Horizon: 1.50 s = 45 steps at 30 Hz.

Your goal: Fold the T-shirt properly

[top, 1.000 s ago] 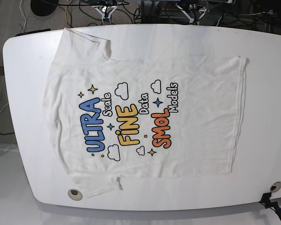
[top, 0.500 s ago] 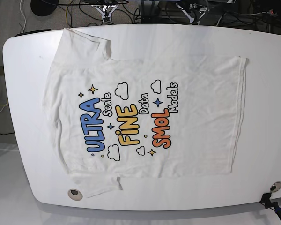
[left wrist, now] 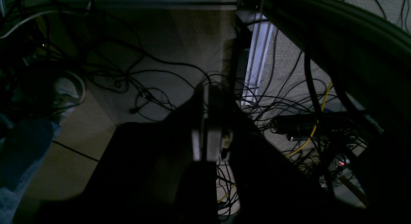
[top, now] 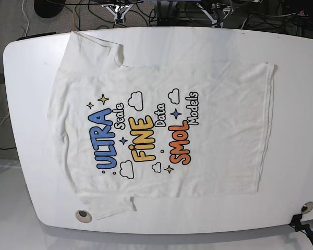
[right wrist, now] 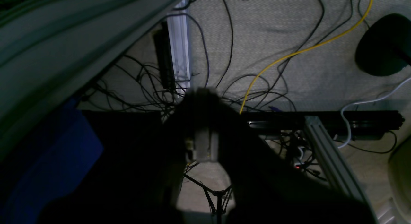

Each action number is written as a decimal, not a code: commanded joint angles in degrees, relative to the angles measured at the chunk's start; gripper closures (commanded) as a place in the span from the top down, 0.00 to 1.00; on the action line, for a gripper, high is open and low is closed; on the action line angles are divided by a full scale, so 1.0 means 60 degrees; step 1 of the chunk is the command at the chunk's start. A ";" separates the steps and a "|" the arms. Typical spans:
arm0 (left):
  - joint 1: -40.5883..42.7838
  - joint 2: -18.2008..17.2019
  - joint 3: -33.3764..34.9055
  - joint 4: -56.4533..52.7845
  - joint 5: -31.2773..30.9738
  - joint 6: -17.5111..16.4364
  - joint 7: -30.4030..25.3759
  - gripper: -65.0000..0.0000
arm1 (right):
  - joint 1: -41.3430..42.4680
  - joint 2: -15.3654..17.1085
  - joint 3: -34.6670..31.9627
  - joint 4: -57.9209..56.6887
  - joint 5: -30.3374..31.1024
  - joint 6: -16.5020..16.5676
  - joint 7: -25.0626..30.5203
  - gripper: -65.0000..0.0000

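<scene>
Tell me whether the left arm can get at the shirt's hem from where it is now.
Probably yes: the T-shirt lies flat and uncovered on the table. The left gripper, shut, is parked off the table above floor cables.

White table (top: 31, 78); cable-strewn carpet (right wrist: 289, 31)

White table (top: 297, 104) with rounded corners. T-shirt (top: 161, 130) lies flat on it, print side up, sleeves toward the left end. A round grommet (top: 83, 215) sits near the front edge.
</scene>
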State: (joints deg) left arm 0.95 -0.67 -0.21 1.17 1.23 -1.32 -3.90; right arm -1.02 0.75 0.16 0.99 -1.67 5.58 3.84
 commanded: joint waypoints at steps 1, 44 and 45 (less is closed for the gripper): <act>-0.0027 -0.0025 -0.0001 0.0062 0.0025 0.0023 -0.0017 0.00 | 0.0014 0.0022 0.0031 0.0005 -0.0010 0.0003 -0.0013 0.00; -0.0007 -0.0039 -0.0053 0.0047 0.0012 -0.0003 -0.0160 0.00 | -0.0019 0.0009 -0.0016 0.0145 0.0005 0.0090 -0.0007 0.00; -0.0028 -0.0051 -0.0039 0.0054 0.0024 0.0001 -0.0190 0.00 | -0.0020 0.0001 -0.0022 0.0114 -0.0017 0.0079 0.0016 0.00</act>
State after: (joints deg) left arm 0.93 -0.82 -0.47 1.30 1.26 -1.30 -5.19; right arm -0.86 0.75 0.14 1.74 -1.67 6.04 3.84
